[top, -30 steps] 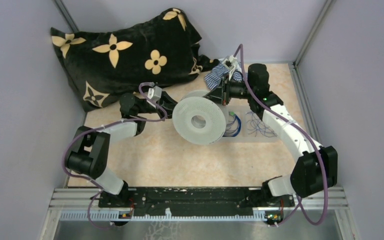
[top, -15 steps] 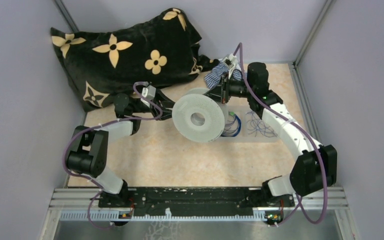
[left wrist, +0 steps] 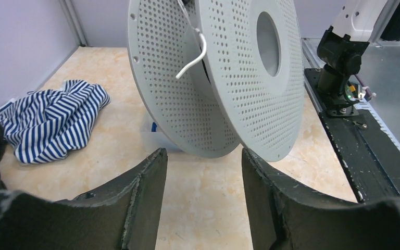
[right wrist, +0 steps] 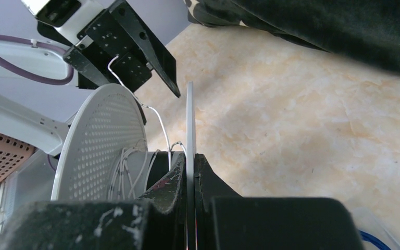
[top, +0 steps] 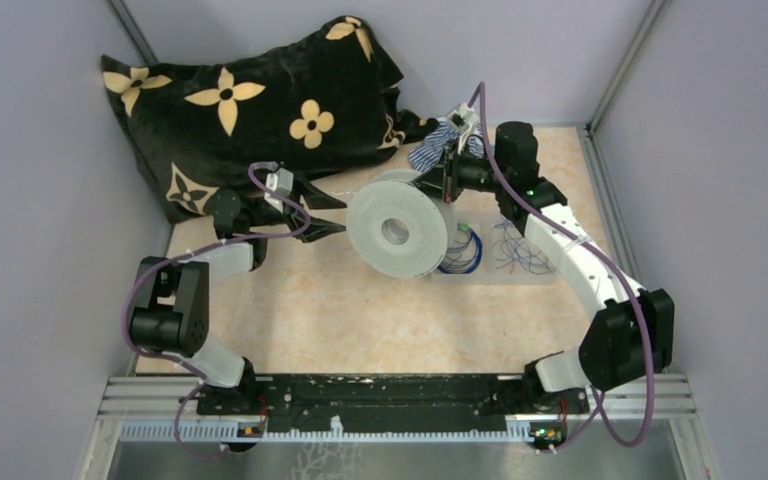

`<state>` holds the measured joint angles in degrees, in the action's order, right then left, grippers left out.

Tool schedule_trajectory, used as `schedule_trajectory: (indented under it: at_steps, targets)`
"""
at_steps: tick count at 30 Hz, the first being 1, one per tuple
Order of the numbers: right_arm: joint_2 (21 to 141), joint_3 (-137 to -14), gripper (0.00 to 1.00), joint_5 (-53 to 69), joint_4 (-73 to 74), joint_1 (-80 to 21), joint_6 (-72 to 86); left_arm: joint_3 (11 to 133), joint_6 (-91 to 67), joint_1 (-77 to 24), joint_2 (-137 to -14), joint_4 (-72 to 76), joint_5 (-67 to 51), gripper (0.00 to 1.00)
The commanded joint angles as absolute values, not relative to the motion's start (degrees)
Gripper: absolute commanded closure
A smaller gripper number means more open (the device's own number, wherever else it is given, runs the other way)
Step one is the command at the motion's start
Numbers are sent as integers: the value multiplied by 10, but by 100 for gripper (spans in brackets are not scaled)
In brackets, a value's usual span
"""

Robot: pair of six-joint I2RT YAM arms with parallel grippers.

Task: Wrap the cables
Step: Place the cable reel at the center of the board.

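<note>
My right gripper (right wrist: 190,159) is shut on one thin flange of the pale perforated spool (top: 398,232), holding it on edge above the table. Whitish cables (right wrist: 127,166) lie wound round the spool's hub, and one white end (left wrist: 192,56) sticks out between the flanges. To the left of the spool my left gripper (top: 326,215) stands open and apart from it, its fingers (left wrist: 146,182) empty just short of the rim. A blue ring-like coil (top: 463,252) with a green bit and a loose tangle of thin wires (top: 520,252) lie right of the spool.
The coil and tangle sit in a shallow clear tray (top: 550,277). A black pillow with tan flowers (top: 240,100) fills the back left. A blue-striped cloth (top: 438,148) lies behind the right gripper. Grey walls close in both sides.
My left gripper has opened and drawn back to the left, away from the spool. The spool, still in my right gripper, has shifted slightly toward the back.
</note>
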<state>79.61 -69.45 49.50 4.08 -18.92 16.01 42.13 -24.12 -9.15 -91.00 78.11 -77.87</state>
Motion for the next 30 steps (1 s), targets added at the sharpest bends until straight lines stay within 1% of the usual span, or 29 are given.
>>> schedule_trajectory:
  at_steps: [1,7,11,14,17,21,22,30]
  targets:
    - [801,-744,100,480,20,-183,162,412,-243,-70,-889,810,-798,39]
    - [818,-765,100,435,48,-183,175,394,-238,-33,-876,804,-794,38]
    - [843,-780,100,388,67,-183,201,393,-219,6,-854,743,-777,37]
    - [869,-794,100,331,87,-184,225,405,-137,27,-817,607,-751,35]
    - [892,-801,100,290,91,-191,257,442,33,30,-763,354,-673,31]
    - [921,-814,100,252,85,-217,283,500,96,33,-746,186,-630,29]
    - [932,-821,100,254,83,-221,291,507,102,32,-744,163,-626,29]
    - [1056,-890,100,267,77,-232,355,528,97,32,-719,117,-590,27]
